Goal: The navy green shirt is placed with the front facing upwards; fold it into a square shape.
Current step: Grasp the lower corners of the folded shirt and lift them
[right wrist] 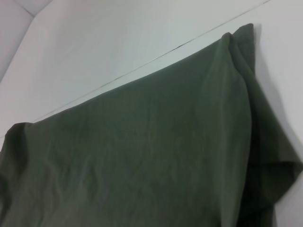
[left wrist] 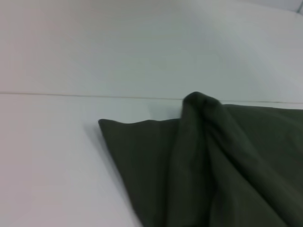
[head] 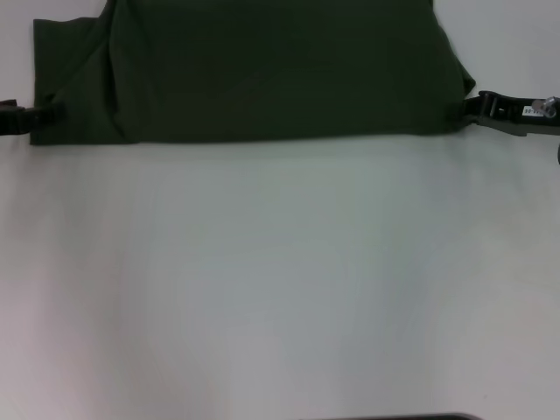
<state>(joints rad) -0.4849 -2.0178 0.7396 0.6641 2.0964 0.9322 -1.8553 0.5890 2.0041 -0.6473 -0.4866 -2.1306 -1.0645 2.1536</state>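
Note:
The navy green shirt (head: 262,79) lies on the white table (head: 280,280) at the far side, with its near edge straight and a fold ridge near its left side. No lettering or label shows on the shirt. My left gripper (head: 44,115) is at the shirt's near left corner and is open. My right gripper (head: 468,108) is at the near right corner, and the cloth bulges toward it. In the left wrist view the shirt (left wrist: 213,165) rises in a ridge. In the right wrist view the shirt (right wrist: 142,156) is spread wide and lifts at one corner.
The white table stretches bare from the shirt's near edge toward me. A thin seam in the table surface (left wrist: 71,94) runs beyond the shirt and also shows in the right wrist view (right wrist: 142,68). A dark edge (head: 394,416) shows at the very front.

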